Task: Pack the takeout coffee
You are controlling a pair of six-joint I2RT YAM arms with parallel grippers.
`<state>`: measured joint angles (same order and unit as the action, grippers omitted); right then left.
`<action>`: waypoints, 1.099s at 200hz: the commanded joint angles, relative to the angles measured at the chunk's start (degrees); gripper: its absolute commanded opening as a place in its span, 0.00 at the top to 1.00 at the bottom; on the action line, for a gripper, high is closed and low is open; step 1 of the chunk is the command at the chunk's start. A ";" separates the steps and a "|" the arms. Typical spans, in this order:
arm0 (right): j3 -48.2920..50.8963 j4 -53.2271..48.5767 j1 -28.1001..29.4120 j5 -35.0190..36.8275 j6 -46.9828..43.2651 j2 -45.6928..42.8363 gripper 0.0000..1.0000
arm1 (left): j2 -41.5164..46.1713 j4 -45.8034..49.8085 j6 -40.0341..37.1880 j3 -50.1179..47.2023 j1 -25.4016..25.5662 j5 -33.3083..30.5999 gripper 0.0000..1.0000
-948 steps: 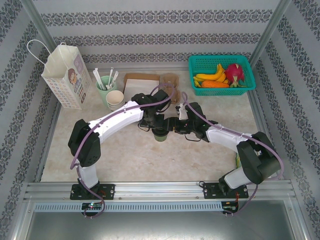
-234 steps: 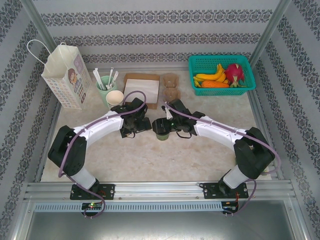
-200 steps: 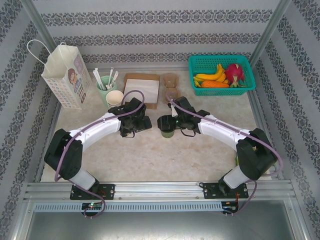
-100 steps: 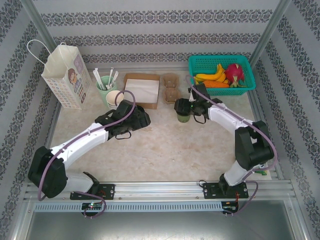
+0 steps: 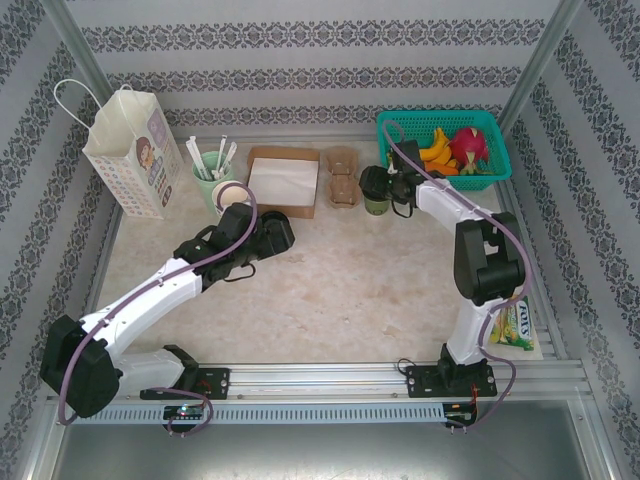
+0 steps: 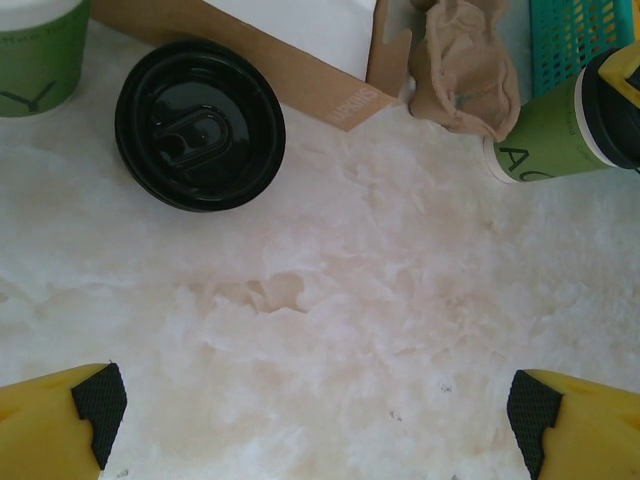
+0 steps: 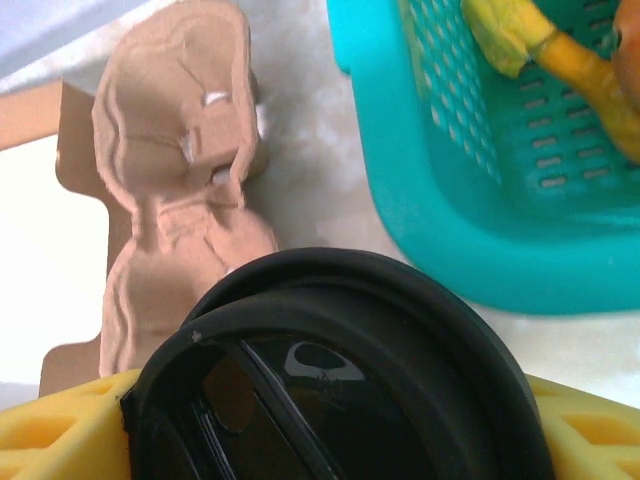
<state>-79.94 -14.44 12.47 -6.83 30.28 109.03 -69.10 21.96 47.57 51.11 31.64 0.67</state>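
Top external: right claw clenched on takeout coffee, far side of desk.
Right wrist view: coffee's lid sits btwn the yellow fingers. Brown cup carrier is just ahead-left of that claw, teal basket just ahead-right w/ bananas inside. Can't tell if cup base touches desk. Left claw released, fingers wide apart over bare desk; second black lid ahead-left of it, coffee ahead-right. Paper bag well apart, far left of both claws.
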 commanded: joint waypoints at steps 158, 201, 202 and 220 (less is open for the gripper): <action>-2.18 -2.82 -1.05 5.51 2.99 -3.61 0.04 | 1.75 11.51 -2.20 8.27 -10.83 3.21 0.01; -0.41 -2.84 -1.14 6.08 2.68 -6.06 0.02 | 1.02 15.40 -3.21 11.69 -13.71 2.82 0.01; -0.31 -2.77 -1.13 6.06 2.68 -6.17 0.02 | 1.00 15.62 -3.20 11.84 -13.88 2.79 0.01; 1.66 -1.75 -1.09 6.73 3.11 -9.89 0.02 | -0.04 20.02 -3.22 15.67 -16.83 2.10 0.01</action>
<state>-80.95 -16.43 12.10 -2.28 33.08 104.07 -68.86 34.87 45.58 62.02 18.26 4.05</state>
